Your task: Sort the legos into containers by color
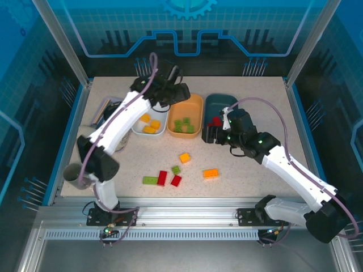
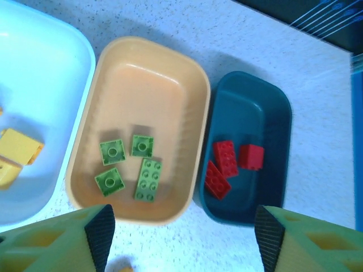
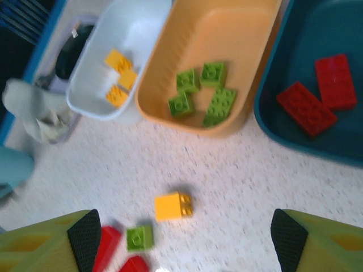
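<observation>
Left pincer (image 2: 181, 241): open, empty, over the orange tub (image 2: 201, 85), which holds four green legos (image 2: 148, 179).
Right pincer (image 3: 181, 238): open, empty, high above the worktop, by the front of the teal tub.
Loose legos (image 1: 162, 178): six, at 6 o'clock of the tubs.
Advice: centre on one brick, descend straight, then carry it to the white tub (image 3: 85, 99) at 10 o'clock.

My speckled worktop (image 1: 255, 164): tubs behind, loose bricks nearer me.
White tub (image 1: 161, 132), orange tub (image 1: 190, 107) and teal tub (image 1: 218, 105) sit side by side; in front lie two orange-yellow bricks (image 1: 210, 173), two green bricks (image 1: 150, 180) and two red bricks (image 1: 162, 178).
</observation>
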Robot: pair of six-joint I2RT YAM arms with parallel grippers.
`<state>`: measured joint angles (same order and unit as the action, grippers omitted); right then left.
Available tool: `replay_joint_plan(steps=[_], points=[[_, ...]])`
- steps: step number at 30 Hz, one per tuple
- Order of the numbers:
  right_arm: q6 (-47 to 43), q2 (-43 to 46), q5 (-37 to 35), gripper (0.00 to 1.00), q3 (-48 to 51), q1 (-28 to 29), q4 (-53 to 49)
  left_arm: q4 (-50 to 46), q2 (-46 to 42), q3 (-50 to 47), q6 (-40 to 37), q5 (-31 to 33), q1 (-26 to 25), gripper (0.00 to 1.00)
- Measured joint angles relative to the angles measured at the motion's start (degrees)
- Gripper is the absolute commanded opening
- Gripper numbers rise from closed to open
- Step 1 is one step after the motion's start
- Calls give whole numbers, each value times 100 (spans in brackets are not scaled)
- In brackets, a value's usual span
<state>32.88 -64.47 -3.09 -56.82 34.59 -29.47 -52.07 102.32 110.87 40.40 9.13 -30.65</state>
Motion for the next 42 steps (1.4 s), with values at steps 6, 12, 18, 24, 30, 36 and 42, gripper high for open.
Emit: replay_joint_plan(steps=[6,12,18,24,30,36,42], points=[[142,-103,-389,89,-17,704,-1165,632,-2177,-2791,92,-470,0,76],[485,-890,-330,94,269,973,-1803,1001,-3860,-5189,367,-1021,-125,77],[592,-1351,-293,92,400,1209,-1729,1025,-5060,-6310,654,-1263,-201,77],[533,-2004,-317,85,136,1622,-1309,885,-5652,-6699,868,-1209,-216,77],[286,-2675,-339,83,-507,2221,-1069,562,-6210,-6940,1075,-1025,-216,77],[286,-3373,-46,88,-1099,2664,-994,374,-6360,-6990,1220,-979,-216,77],[942,-3891,238,84,-1668,2649,-1187,280,-6402,-6990,1224,-981,-216,77]])
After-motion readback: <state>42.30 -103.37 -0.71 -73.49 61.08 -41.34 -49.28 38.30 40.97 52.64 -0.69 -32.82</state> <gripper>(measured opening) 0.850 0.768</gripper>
